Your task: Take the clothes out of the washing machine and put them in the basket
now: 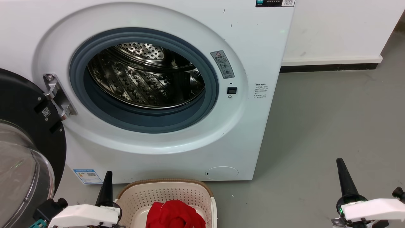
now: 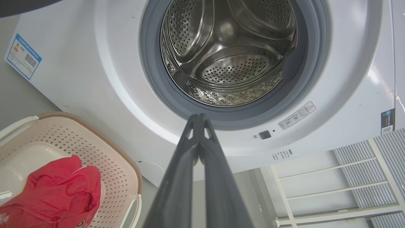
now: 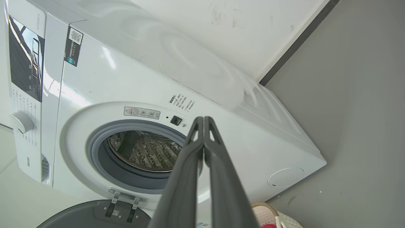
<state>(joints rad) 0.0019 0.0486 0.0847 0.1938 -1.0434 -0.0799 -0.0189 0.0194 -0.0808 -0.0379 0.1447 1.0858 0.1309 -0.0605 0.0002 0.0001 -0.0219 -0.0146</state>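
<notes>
Left hand (image 2: pixel 199 117) and right hand (image 3: pixel 203 118) are pressed closed, nothing gripped; red jersey (image 1: pixel 175 217) is heaped in the basket (image 1: pixel 164 183) by the washer (image 1: pixel 253 95).

Light is bright, even and diffuse in all three views, with no hard shadows. In the head view, which is sharp, the washing machine (image 1: pixel 253 110) lays a soft grey shade on the floor (image 1: pixel 332 120) to its right. The steel drum (image 1: pixel 142 82) sparkles with small glints, and the door glass (image 1: pixel 19 177) carries a pale sheen. Both wrist views bow straight edges toward their borders. The left pincer (image 2: pixel 198 117) and right pincer (image 3: pixel 203 118) blur near the lens. White glare washes out the side panel (image 3: pixel 221 88).
</notes>
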